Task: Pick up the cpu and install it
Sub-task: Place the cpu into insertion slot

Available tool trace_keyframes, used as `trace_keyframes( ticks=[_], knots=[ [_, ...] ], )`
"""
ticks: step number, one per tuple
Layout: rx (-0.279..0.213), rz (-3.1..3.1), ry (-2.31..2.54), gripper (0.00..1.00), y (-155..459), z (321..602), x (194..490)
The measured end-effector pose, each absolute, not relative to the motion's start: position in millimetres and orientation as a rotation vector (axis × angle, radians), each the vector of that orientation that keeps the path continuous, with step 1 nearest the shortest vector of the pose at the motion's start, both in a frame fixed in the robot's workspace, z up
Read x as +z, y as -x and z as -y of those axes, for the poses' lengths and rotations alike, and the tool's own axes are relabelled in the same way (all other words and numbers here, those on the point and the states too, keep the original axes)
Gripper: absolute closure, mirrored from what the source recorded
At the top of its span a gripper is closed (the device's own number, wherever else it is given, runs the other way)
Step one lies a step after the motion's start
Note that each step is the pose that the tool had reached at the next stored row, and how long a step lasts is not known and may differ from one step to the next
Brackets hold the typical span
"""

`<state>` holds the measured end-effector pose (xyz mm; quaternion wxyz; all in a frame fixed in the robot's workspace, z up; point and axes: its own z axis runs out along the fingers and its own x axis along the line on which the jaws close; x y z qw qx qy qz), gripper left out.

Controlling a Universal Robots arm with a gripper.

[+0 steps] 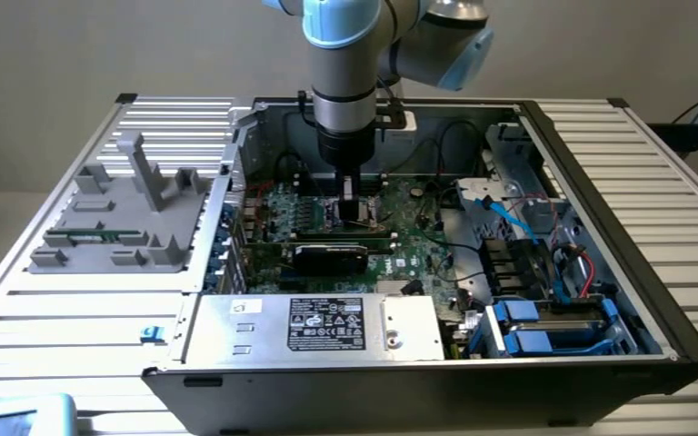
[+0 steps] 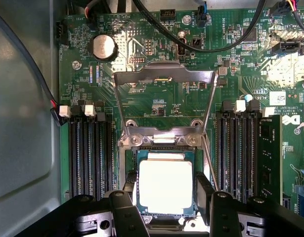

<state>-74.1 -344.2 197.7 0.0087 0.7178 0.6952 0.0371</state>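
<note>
The cpu [image 2: 165, 187], a square chip with a bright silvery top and a thin green rim, sits between my two dark fingers [image 2: 130, 183], which press on its opposite sides. It hangs level right over the socket frame [image 2: 164, 139] on the green motherboard. The socket's metal load plate [image 2: 164, 76] is swung open, with its lever wire beside it. My gripper [image 2: 166, 186] is shut on the cpu. In the exterior view my gripper [image 1: 351, 207] reaches straight down into the open computer case [image 1: 603, 173], low over the middle of the board.
Black memory slots [image 2: 90, 148] flank the socket on both sides. Black cables [image 2: 201, 39] cross the board's far part. A dark card [image 1: 337, 252], a silver power supply [image 1: 319, 325] and blue drive bays [image 1: 543, 327] fill the case. A grey fixture [image 1: 124, 213] stands on the exterior view's left.
</note>
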Motion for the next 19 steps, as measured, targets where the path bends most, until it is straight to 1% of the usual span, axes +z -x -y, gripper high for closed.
trace_keyframes(
  ticks=[19],
  knots=[
    [0.123,-2.175,-2.246,0.45,74.1,344.1,197.0]
  ],
)
